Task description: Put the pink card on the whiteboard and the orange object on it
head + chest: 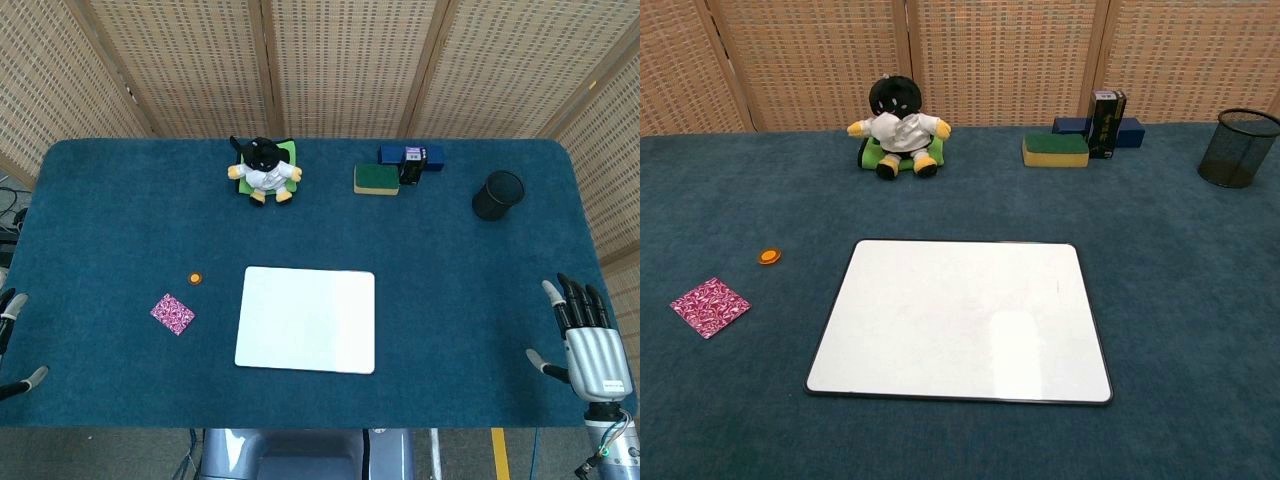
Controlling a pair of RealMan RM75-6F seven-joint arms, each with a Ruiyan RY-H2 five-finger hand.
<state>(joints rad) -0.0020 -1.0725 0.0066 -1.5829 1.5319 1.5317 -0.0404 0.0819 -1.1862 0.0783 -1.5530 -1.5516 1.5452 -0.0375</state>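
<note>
A pink patterned card (172, 313) (710, 306) lies flat on the blue table cloth, left of the whiteboard (306, 319) (960, 320). A small round orange object (196, 277) (770, 256) sits on the cloth just beyond the card, also off the board. The whiteboard is bare. My right hand (585, 337) hovers at the table's right front corner, fingers spread, holding nothing. Only fingertips of my left hand (12, 340) show at the left edge, apart and empty. Neither hand appears in the chest view.
A plush penguin on a green cushion (264, 170) (897, 128) sits at the back. A green-yellow sponge (376, 179) (1055, 150), a blue box with a dark carton (412, 158) (1105, 124), and a black mesh cup (497, 194) (1238, 147) stand back right.
</note>
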